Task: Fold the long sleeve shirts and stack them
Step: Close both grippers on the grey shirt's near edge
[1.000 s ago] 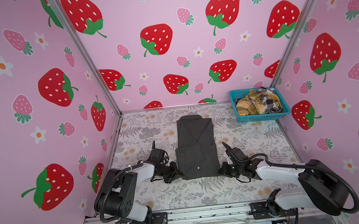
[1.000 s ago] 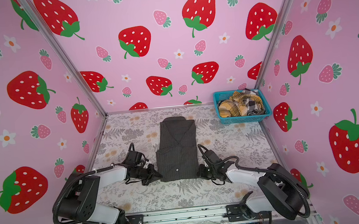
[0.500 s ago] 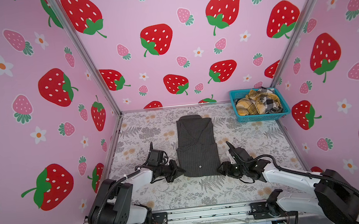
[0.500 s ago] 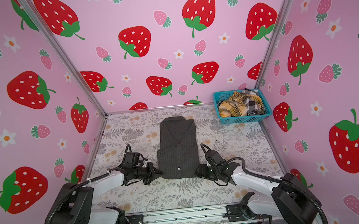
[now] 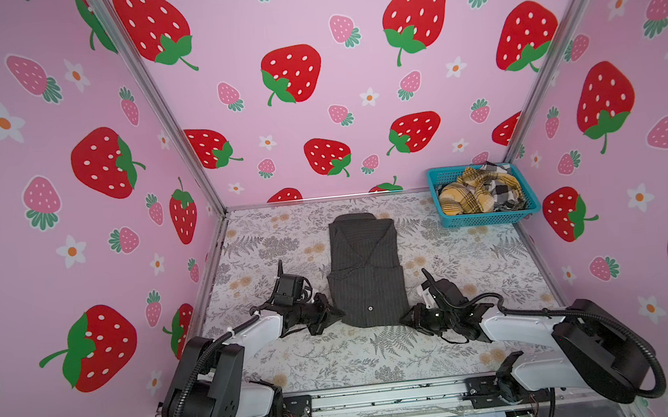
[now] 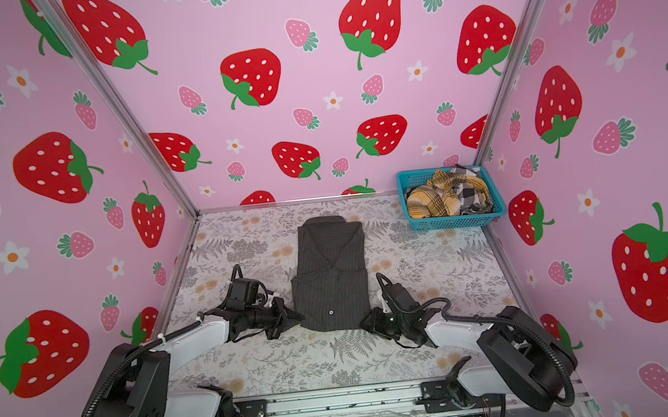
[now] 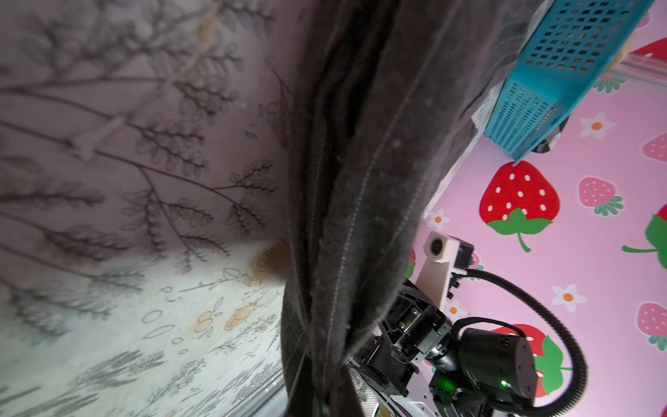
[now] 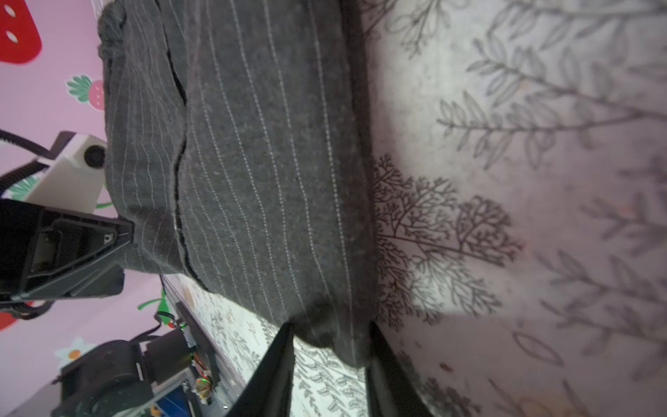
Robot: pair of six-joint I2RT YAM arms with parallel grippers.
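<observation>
**Item:** charcoal pinstripe shirt (image 5: 365, 273), mid-table on the floral table cover (image 5: 338, 355), already a narrow strip, collar far, hem toward the arm bases.
**Step in hand, as judged:** the hem-to-collar fold.
**Left gripper** (image 5: 340, 312): clamped tight on the hem's left corner.
**Right gripper** (image 8: 330, 355): jaws narrowly apart astride the right corner, cloth filling the gap. You cannot tell whether it bites, so confirm before lifting.
**Handling:** raise both corners level, carry them together toward the collar, and keep the hem taut so the layers don't slip.
**Pending:** mustard plaid shirt (image 5: 463, 199) and black-and-white check shirt (image 5: 504, 193), heaped in the teal mesh basket (image 5: 488, 218), far right corner.
</observation>
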